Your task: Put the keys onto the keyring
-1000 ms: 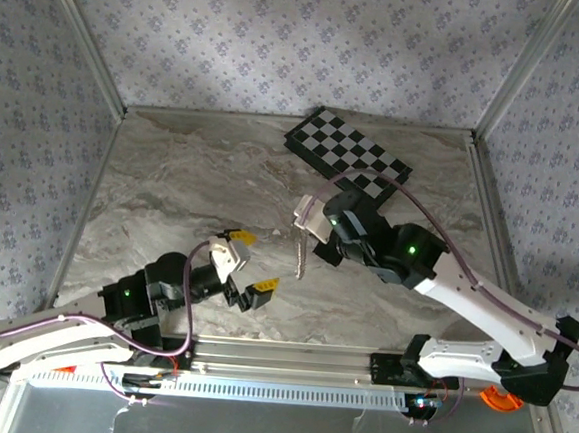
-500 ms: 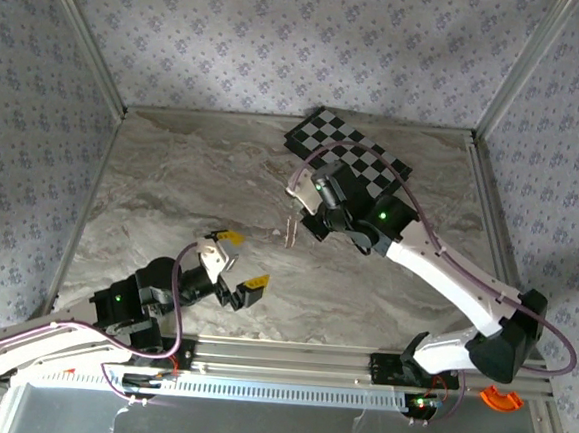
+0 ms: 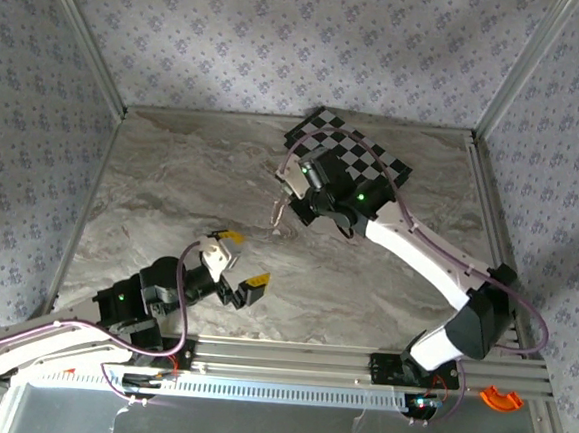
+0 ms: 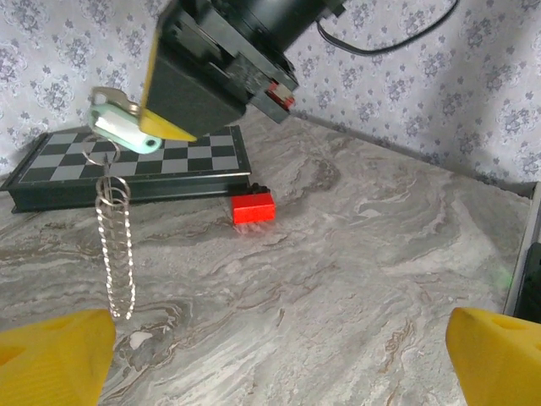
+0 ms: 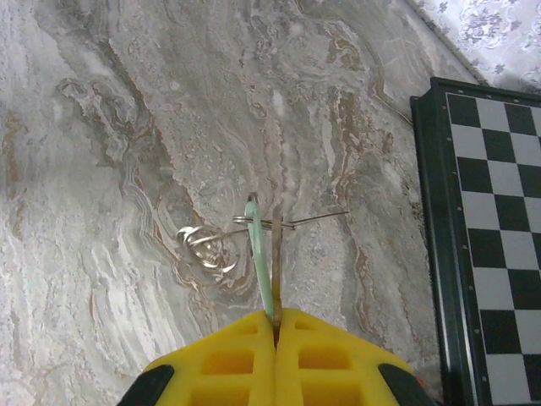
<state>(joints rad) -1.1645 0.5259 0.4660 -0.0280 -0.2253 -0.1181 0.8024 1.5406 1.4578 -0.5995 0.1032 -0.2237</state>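
Pinching the mint-green key (image 5: 263, 262) edge-up between its closed yellow fingertips, the right hand (image 5: 276, 320) holds it in the air over the far part of the surface (image 3: 171, 187), just off the near left corner of the chessboard (image 3: 355, 153). A silver key (image 4: 106, 95) sits against the green one in the same grip. The keyring (image 4: 117, 245) dangles below them from a small ring, a thin strand of wire loops.

Gripping the keys high probably lets the wire hang free and plumb, clear of the surface, where the other arm can reach it. The left hand (image 3: 244, 260) is spread wide and empty. It sits well above the surface, left of centre, and its camera looks straight at the hanging wire, which suggests it is set to take hold of it.

The green key's long axis runs straight out from the right fingertips, roughly level, with its tip pointing away from that hand. The keyring's long axis is vertical. Its lower end is close above the marble, and I cannot tell whether it touches. A red block (image 4: 254, 207) lies in front of the chessboard, apart from all this.
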